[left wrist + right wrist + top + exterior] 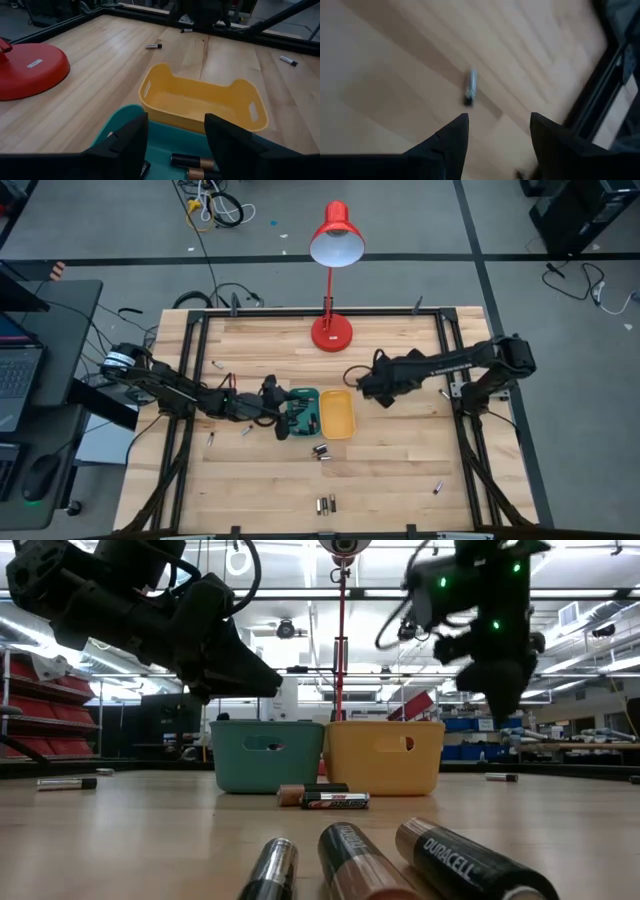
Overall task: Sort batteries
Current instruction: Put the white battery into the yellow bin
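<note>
You see the left gripper (283,416) with fingers apart and empty over the edge of the green tray (308,399), where some batteries (192,161) lie, and the yellow tray (337,413) touches it. The right gripper (372,391) hangs with fingers apart and empty over free wood beside the yellow tray. More dark and copper batteries (462,862) lie around the table (400,470), one reading DURACELL.

A pale wooden table (390,480) with a black metal frame stands on a grey floor (100,220) crossed by dark tape lines. A red desk lamp (333,240) rises at the table's far edge. To the left is a dark desk with a laptop (18,370). Loose cables (215,205) lie on the floor beyond. Ceiling strip lights (300,610) brighten the room behind.
</note>
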You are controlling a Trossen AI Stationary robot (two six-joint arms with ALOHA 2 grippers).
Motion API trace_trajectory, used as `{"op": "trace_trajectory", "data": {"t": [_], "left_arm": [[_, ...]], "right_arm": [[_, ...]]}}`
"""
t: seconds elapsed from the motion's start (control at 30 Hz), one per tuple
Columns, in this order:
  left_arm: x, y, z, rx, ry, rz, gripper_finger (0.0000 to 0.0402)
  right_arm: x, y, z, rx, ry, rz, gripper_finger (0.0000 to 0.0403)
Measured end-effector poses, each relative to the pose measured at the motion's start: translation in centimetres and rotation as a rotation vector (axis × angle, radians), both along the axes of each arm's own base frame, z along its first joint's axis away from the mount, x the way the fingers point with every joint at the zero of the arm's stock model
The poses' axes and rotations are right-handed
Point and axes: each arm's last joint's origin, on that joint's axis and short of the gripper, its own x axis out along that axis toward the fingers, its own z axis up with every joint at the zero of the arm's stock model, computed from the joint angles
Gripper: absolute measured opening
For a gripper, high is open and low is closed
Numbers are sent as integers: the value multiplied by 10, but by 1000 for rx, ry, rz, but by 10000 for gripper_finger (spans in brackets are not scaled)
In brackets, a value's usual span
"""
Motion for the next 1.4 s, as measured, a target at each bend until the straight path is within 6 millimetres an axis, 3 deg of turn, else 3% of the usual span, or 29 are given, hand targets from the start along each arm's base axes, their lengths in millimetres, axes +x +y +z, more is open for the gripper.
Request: {"op": "trace_trajectory", "data": {"t": [0.2, 0.57, 0.9, 1.2, 1.4], "left_arm": [[0, 0, 1, 23, -2, -5, 211], [0, 0, 1, 68, 10, -18, 211], [0, 0, 1, 73, 12, -16, 211], [1, 1, 2, 72, 3, -14, 211], [1, 2, 2, 71, -3, -9, 211]], "right_arm": [[-11, -26, -21, 83, 67, 19, 173], [-12, -64, -52, 186, -128, 24, 169], [-26, -63, -71, 227, -132, 15, 141], [-24, -54, -75, 262, -152, 32, 17], [-22, -45, -75, 247, -157, 25, 24]]}}
